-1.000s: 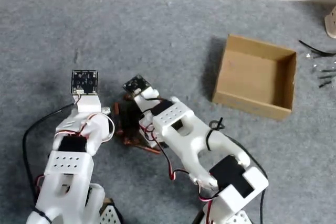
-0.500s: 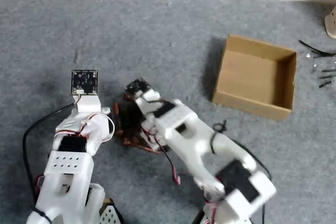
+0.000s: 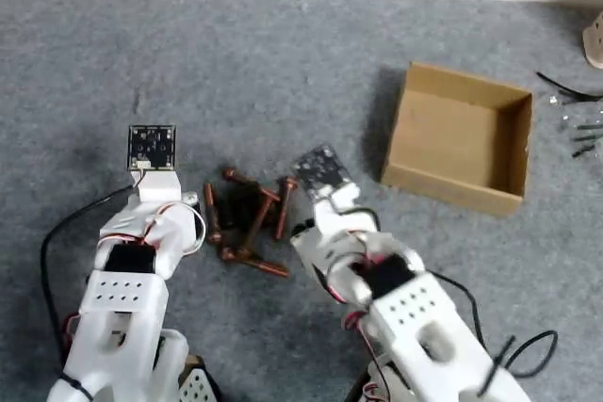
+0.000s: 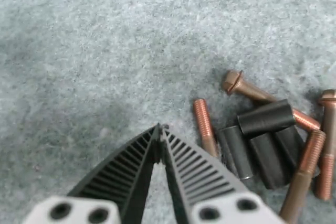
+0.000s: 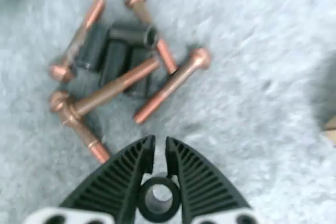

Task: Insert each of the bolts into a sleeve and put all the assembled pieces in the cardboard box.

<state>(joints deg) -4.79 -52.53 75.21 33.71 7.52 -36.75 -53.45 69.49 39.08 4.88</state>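
Your right jaws are nearly closed, with only a narrow slit between the tips. They pinch a black sleeve [image 5: 159, 199] deep near their base. It sits end-on to the wrist camera, so its bore shows. Your left jaws are fully closed, tips together, and hold nothing. They point down at the grey bench [image 3: 283, 63]; you cannot tell whether the tips touch it.

The pile lies between the two arms, around the middle of the bench and toward its near edge. The copper bolts [image 4: 205, 127] lie criss-crossed there, and the loose sleeves [image 4: 265, 117] are bunched side by side among them. One loose sleeve lies across a bolt's shank. The nearest bolt's threaded end is just beside the left jaws. From the right jaws the pile is near but apart, with one bolt's threaded end closest to them.

The box [image 3: 450, 185] stands open-topped toward the far right corner, well apart from the pile. Small dark bits [image 3: 577, 129] lie at the right edge beyond it.
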